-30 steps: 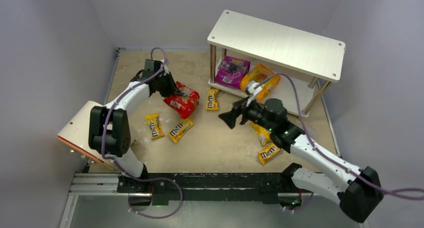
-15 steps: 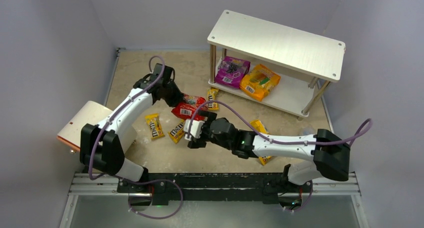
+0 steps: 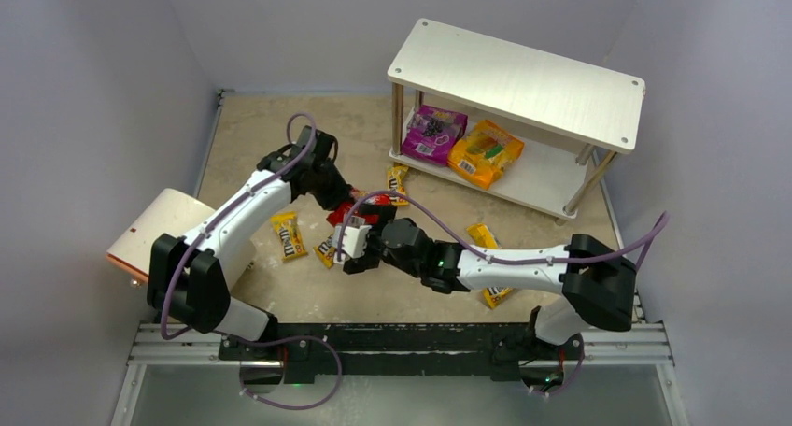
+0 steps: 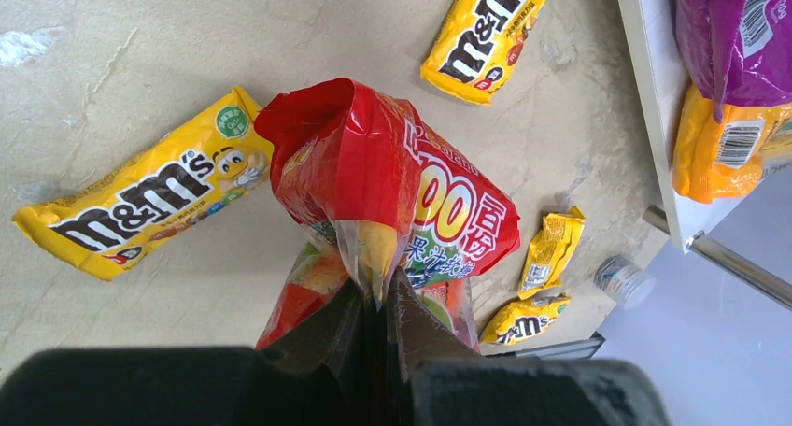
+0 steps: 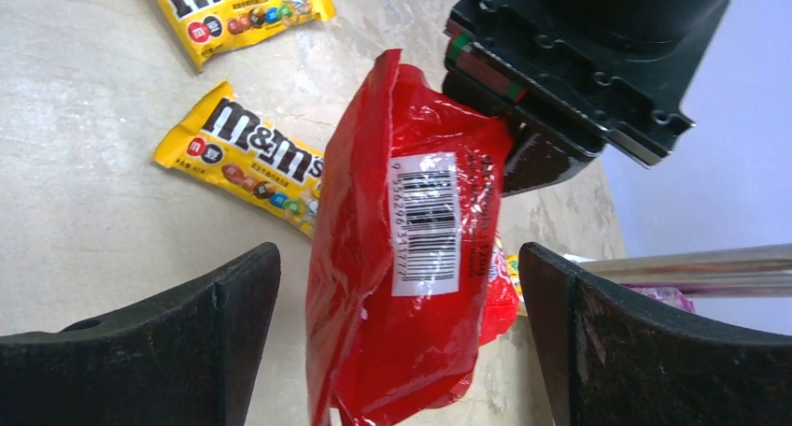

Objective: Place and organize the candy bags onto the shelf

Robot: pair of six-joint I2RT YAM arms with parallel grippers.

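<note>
— What lies farthest left of the shelf (image 3: pixel 518 80)?

— A white-and-tan board (image 3: pixel 159 234), at the worktop (image 3: pixel 252 127) edge. Nearer the shelf, the left end effector (image 4: pixel 378 291) is pressed together on one edge of the red pouch (image 4: pixel 374 183). The pouch hangs clear of the worktop, left of the shelf.

— Any print on it?

— One face has a big yellow "00" with Chinese characters under it. The other has a white barcode label (image 5: pixel 425 220), its digits partly readable.

— And the right end effector (image 5: pixel 400 253)?

— Spread wide, with one finger on either side of the red pouch and neither touching it.

— What else?

— Yellow M&M's packets (image 5: pixel 252 155), lettered "m&m's" in brown, lie on the worktop left of the shelf, and others lie nearer its front. On the shelf's lower board the purple pouch (image 3: pixel 432 132) is on the left and the orange pouch (image 3: pixel 484 152) touches it on the right. Both show barcodes.
</note>
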